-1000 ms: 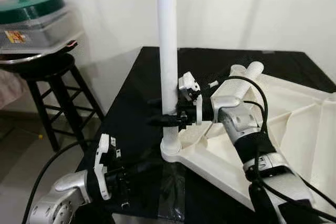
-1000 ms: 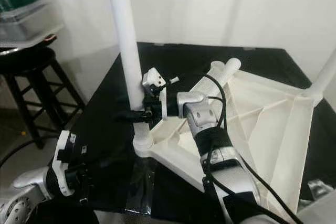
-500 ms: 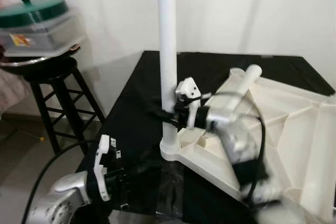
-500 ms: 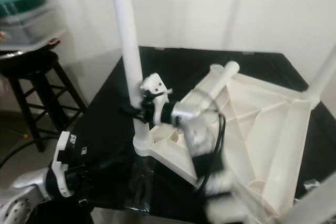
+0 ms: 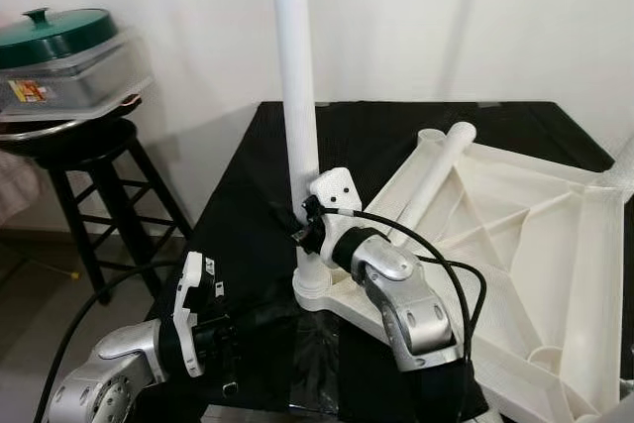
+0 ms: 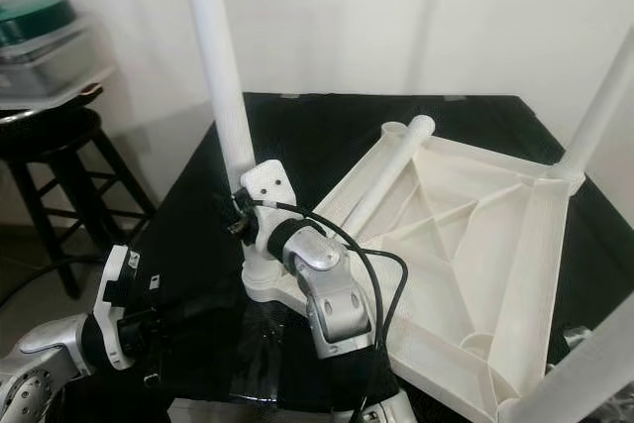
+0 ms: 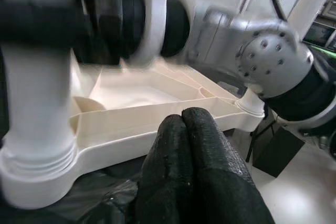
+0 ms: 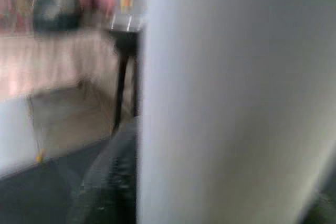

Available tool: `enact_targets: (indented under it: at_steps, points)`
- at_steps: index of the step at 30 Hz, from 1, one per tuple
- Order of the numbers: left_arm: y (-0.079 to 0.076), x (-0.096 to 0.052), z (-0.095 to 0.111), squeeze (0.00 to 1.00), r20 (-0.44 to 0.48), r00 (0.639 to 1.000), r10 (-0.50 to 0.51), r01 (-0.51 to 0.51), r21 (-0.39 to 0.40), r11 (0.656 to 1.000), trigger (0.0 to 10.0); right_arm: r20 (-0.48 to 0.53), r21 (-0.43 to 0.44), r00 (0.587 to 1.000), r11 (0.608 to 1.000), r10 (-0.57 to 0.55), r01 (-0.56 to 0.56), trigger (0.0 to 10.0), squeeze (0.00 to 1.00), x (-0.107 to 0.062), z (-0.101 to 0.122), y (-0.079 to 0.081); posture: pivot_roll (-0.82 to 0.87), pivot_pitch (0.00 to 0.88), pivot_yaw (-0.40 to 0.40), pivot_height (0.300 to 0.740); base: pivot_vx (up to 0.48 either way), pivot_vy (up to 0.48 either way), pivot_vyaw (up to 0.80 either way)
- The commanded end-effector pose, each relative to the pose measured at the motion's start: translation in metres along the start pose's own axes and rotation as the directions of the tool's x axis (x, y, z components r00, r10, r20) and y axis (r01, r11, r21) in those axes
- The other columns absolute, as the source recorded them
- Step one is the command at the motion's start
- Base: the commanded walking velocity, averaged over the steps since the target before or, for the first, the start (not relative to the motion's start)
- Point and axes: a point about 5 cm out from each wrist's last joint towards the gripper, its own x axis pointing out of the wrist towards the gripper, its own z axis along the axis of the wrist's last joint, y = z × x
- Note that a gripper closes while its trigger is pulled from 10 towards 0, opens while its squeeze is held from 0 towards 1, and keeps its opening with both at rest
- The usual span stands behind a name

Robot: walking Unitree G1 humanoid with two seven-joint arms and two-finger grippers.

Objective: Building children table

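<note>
Table top: the white moulded plastic children's table top (image 5: pixel 515 235) lies upside down, ribs showing, on the black square work table (image 5: pixel 248 185).
Leg in hand: a tall white plastic tube leg (image 5: pixel 297 126) stands upright in the corner socket (image 5: pixel 315 287) nearest the robot's left, looking close to plumb.
Right gripper: the right gripper (image 5: pixel 300 224) has its black fingers around the lower part of that leg, just above the socket; it appears clamped on the tube, and its wrist view is a blur of white at close range.
Left gripper: the left gripper (image 5: pixel 230 344) hangs low at the near-left edge of the black table, its two fingertips (image 7: pixel 197 145) pressed together on nothing, pointed at the socket corner.
Other legs: one loose white leg (image 5: pixel 431 180) lies across the underside; two more corners to the robot's right carry legs (image 6: pixel 599 106).
Step, as I judge it: seating or twisting this leg home.
How to do it well: keep the tube vertical, push straight down into the socket, and turn without levering sideways, since the light top could slide or tip.
Helpful: the idle left gripper could brace the corner of the top.
Nearby: a black wooden stool (image 5: pixel 94 170) with a green-lidded pot (image 5: pixel 59 42) stands well apart.
</note>
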Motion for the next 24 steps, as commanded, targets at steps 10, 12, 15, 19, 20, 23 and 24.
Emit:
enact_targets:
  at_steps: [10,12,15,19,20,23,24]
  points:
    - [0.002,-0.001,0.0,0.0,-0.002,1.0,0.014,-0.014,0.009,1.0,10.0,0.071,-0.159,0.853,0.85,0.517,-0.502,10.0,0.89,-0.022,0.031,-0.033,-0.05,0.0,0.013,0.74,0.0,0.0,0.0]
    - [0.002,0.0,0.0,0.0,0.0,1.0,0.016,-0.016,0.009,1.0,10.0,0.033,-0.152,0.793,0.787,0.608,-0.598,10.0,0.0,-0.022,0.037,-0.048,-0.04,0.0,0.008,0.74,0.0,0.0,0.0]
    - [0.001,0.0,-0.001,0.0,-0.001,1.0,0.017,-0.017,0.008,1.0,10.0,0.021,-0.13,0.762,0.757,0.648,-0.64,10.0,0.0,-0.018,0.045,-0.063,-0.04,0.0,0.007,0.74,0.0,0.0,0.0]
    - [0.0,0.0,-0.002,0.0,-0.002,1.0,0.017,-0.017,0.007,1.0,10.0,0.022,-0.104,0.748,0.746,0.663,-0.658,2.4,0.0,-0.013,0.045,-0.069,-0.03,0.0,0.004,0.74,0.0,0.0,0.0]
    - [0.0,0.001,-0.002,0.0,-0.002,1.0,0.017,-0.017,0.006,1.0,10.0,0.028,-0.086,0.74,0.739,0.672,-0.668,2.4,0.0,-0.012,0.045,-0.071,-0.03,0.0,0.004,0.74,0.0,0.0,0.0]
    - [0.0,0.001,-0.002,0.0,-0.003,1.0,0.017,-0.017,0.006,1.0,10.0,0.032,-0.076,0.734,0.734,0.678,-0.675,0.0,0.0,-0.012,0.045,-0.072,-0.03,0.0,0.004,0.74,0.0,0.0,0.0]
    - [0.0,0.001,-0.002,0.0,-0.003,1.0,0.017,-0.017,0.006,1.0,10.0,0.032,-0.076,0.734,0.734,0.678,-0.675,0.0,0.0,-0.012,0.045,-0.072,-0.03,0.0,0.004,0.74,0.0,0.0,0.0]
